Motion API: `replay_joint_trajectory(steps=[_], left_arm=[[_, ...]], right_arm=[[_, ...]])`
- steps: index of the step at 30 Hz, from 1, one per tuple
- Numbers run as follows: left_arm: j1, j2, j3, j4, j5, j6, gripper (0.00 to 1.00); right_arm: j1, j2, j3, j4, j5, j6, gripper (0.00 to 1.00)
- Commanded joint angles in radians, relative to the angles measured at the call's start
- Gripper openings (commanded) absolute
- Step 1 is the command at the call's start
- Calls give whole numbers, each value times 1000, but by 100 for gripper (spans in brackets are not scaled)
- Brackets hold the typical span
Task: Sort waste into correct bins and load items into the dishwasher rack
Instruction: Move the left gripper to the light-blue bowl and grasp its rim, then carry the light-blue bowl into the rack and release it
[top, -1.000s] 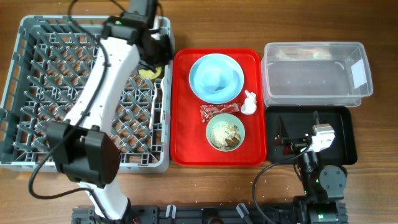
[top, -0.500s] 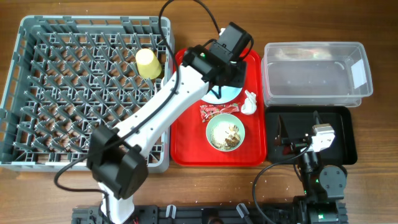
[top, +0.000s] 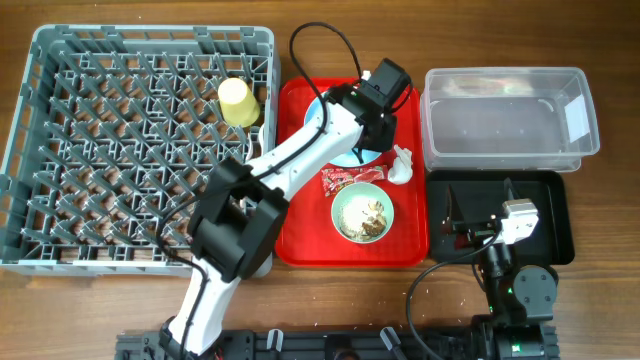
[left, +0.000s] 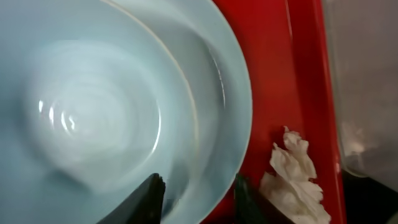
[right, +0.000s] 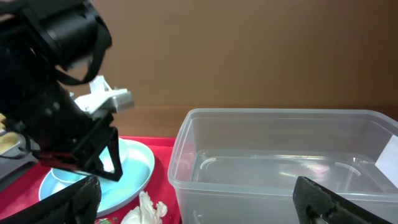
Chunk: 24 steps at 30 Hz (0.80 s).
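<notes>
On the brown table (top: 600, 310), my left gripper (left: 199, 194) hangs over the red tray (top: 300, 225), jaws apart astride the rim of the blue plate (left: 93, 112), so I can pinch it.

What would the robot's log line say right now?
left claw: open over blue plate | right claw: open over black tray | yellow cup: in rack

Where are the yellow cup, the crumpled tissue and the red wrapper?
yellow cup (top: 238, 101): overhead view, on its visible middle.
crumpled tissue (top: 401, 166): overhead view, middle of the wad.
red wrapper (top: 352, 177): overhead view, middle of the wrapper.
</notes>
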Motion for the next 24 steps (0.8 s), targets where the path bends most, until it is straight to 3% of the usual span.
replay_joint_trajectory(steps=[1,14,16,18,21,24], left_arm=[[-2,28,-6,5,-18,5,37],[-2,57,-7,-20,-50,5,33],[-2,62,-7,-20,-119,5,25],[0,51,-6,-15,-219,4,4],[13,-27,30,-57,-217,-4,4],[59,-220,90,-140,-44,-3,4]], right_arm=[[-5,-6,-1,5,-15,11,100],[-5,-6,-1,5,-15,12,100],[-5,-6,-1,5,-15,11,100],[-5,-6,-1,5,-15,11,100],[-5,-6,-1,5,-15,12,100],[-5,-6,-1,5,-15,11,100]])
